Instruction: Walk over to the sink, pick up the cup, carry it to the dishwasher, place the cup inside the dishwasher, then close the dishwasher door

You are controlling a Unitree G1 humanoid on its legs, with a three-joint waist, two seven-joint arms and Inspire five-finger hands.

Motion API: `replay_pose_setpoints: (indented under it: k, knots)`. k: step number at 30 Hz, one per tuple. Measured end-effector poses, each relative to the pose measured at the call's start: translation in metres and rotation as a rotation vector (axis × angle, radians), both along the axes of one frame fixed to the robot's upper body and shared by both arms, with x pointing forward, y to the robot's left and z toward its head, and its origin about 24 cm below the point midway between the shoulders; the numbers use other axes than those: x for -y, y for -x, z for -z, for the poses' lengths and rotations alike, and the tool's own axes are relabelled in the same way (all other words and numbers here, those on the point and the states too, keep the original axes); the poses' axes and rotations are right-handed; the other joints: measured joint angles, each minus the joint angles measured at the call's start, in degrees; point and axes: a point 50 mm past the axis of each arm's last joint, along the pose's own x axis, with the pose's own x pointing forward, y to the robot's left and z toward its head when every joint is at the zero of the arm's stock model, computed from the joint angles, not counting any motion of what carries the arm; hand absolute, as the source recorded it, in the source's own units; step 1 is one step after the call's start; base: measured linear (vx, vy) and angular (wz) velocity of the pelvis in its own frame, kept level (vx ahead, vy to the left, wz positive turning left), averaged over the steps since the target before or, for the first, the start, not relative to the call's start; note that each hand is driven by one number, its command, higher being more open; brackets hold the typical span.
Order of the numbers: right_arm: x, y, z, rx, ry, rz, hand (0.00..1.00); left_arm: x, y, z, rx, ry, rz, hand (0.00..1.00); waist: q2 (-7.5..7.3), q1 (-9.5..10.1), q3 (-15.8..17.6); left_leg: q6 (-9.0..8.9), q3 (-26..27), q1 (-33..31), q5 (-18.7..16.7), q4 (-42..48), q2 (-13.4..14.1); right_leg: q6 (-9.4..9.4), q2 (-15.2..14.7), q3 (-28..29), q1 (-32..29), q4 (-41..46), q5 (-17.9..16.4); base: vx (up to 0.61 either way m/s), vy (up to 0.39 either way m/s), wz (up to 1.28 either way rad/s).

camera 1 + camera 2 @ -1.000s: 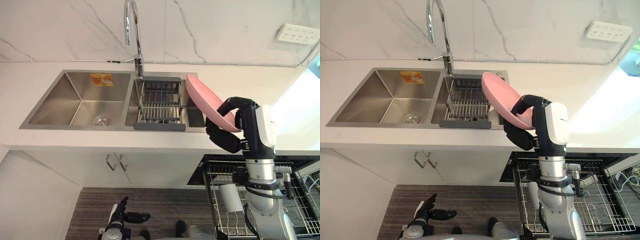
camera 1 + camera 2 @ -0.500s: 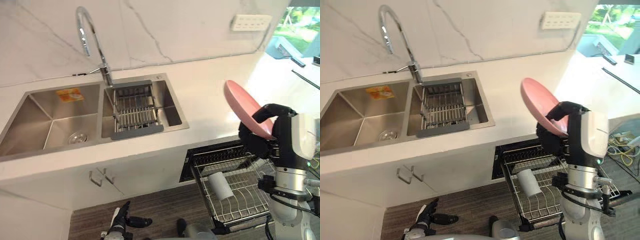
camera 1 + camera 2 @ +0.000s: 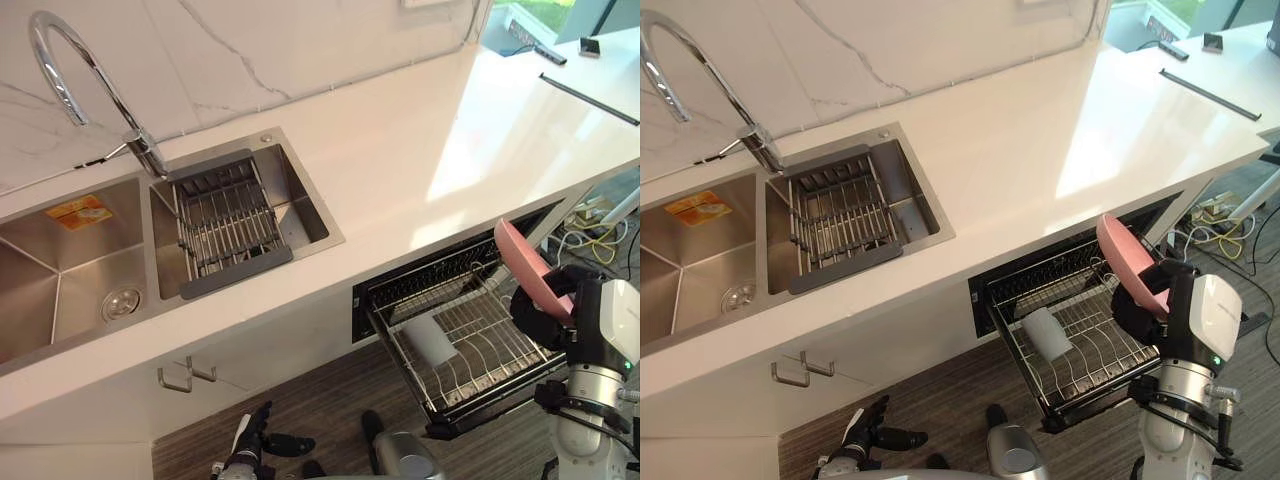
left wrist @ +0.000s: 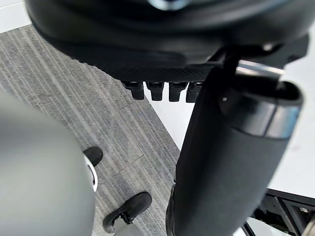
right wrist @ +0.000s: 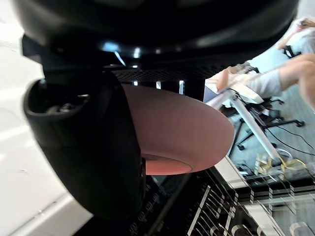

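Right hand point(image 3: 1140, 304) is clamped on a round pink plate point(image 3: 1127, 255). The right wrist view shows the thumb across one face of the plate point(image 5: 183, 132) and the fingers behind the other. The plate stands on edge, tilted, above the hand.

A second ago this hand and plate were at the right end of the stainless steel double sink point(image 3: 60, 290). Half a second ago they showed against the front edge of the white stone tabletop point(image 3: 420, 150). Now they are lower, over the right end of the pulled-out wire dishwasher rack point(image 3: 1092, 352). The camera has also swung right, so the sink, its grey-rimmed wire drainer basket point(image 3: 225, 225) and the curved chrome tap point(image 3: 70, 60) sit well off to the hand's left.

A white cylindrical cup point(image 3: 1048, 333) lies tilted in the rack, to the left of the right hand, apart from the plate. It sits in the same spot in the rack as before.

Left hand point(image 3: 262, 440) hangs low over the grey striped floor point(image 3: 330, 400) as before, far from the plate, with its fingers loose and apart, holding nothing.
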Motion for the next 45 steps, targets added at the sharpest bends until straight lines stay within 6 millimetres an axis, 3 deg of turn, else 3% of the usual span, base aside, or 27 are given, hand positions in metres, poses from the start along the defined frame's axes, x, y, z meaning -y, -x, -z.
replay_pose_setpoints:
  k: [6,11,17,25,35,45]
  knots:
    - [0.005,-0.015,0.005,0.015,-0.064,0.031,0.00,0.006,-0.012,-0.004,0.046,0.015,0.006,1.00,1.56,-0.02,4.02,0.32,0.80,-3.43,-0.61,2.47,0.08,0.11,-0.07,0.81,-3.09,1.12,0.44,0.00,-0.013,-0.07]
    - [0.009,-0.037,-0.006,0.082,-0.047,0.033,0.00,0.004,-0.029,-0.012,0.113,0.013,0.010,1.00,1.42,0.17,8.70,0.71,0.55,-7.06,-1.46,6.29,0.20,0.12,-0.64,0.40,-5.94,3.13,0.35,-0.04,-0.039,0.04]
    - [0.021,-0.063,-0.009,0.094,-0.075,0.048,0.00,0.001,-0.042,-0.018,0.163,0.014,-0.027,1.00,1.60,1.23,11.67,1.01,0.69,-10.96,-2.26,9.46,0.48,0.28,-0.93,0.55,-9.00,4.20,0.79,-0.03,-0.019,-0.01]
    - [0.016,-0.098,-0.012,0.060,-0.059,-0.006,0.00,0.001,-0.050,-0.023,0.200,0.021,-0.039,1.00,1.59,2.29,13.00,1.18,0.61,-13.02,-2.74,10.43,0.65,-0.08,-0.97,0.72,-10.66,4.56,1.40,0.02,0.003,0.00]
    - [0.012,-0.126,-0.009,0.015,-0.102,-0.024,0.00,0.002,-0.057,-0.027,0.227,0.021,-0.051,1.00,2.13,3.47,13.74,1.31,-0.73,-15.40,-2.72,11.58,0.19,0.02,-1.86,-0.30,-12.33,5.21,1.39,0.00,-0.007,0.07]
    - [0.016,-0.126,-0.007,0.032,-0.087,0.071,0.00,0.006,-0.064,-0.030,0.250,0.015,-0.040,1.00,2.61,4.31,14.53,1.32,-0.85,-16.43,-2.71,11.65,0.09,0.04,-1.96,-0.34,-13.43,5.58,1.40,0.01,-0.002,0.00]
